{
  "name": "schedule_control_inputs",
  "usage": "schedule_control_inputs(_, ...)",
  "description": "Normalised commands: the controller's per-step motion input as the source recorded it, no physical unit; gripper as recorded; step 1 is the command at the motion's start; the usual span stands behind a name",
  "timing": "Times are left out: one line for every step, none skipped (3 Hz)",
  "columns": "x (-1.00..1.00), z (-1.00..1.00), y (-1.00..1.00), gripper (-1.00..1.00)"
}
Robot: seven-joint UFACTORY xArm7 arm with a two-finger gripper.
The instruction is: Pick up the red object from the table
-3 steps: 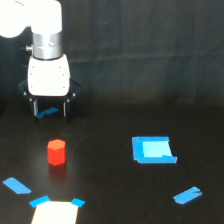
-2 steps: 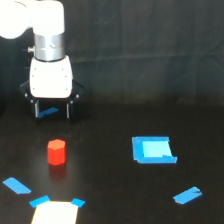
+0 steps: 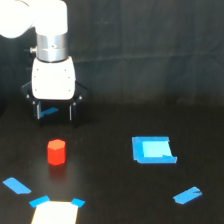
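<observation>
Where the counter comes nearest the camera, a pale rectangular patch is seen at the bottom edge, toward the exterior view's left, with blue tape at its two visible corners. A short blue tape strip lies just to the left of it, and well apart, toward the exterior view's right, a second blue strip is set at a slant. The surface itself is matte black (faint reflections are shown on it).

Farther back, the red object is found standing upright on the counter, a small orange-red block with faceted sides, untouched by anything. It is placed left of centre, above the pale patch. At about the same depth, right of centre, a larger blue tape square with a paler middle is laid flat.

Beyond the block, the gripper is held over the counter, pointed downward, behind and slightly to the left of the red object and clearly apart from it. Its two dark fingers are spread with an empty gap between them; nothing is gripped. A scrap of blue is glimpsed through that gap. Above them the white gripper body and the arm are seen rising out of view.
</observation>
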Motion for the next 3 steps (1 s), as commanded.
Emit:
schedule_control_inputs(0.12, -1.0, -1.0, 0.75)
schedule_control_inputs(0.11, -1.0, -1.0, 1.0)
schedule_control_inputs(0.16, -0.73, -1.0, 1.0)
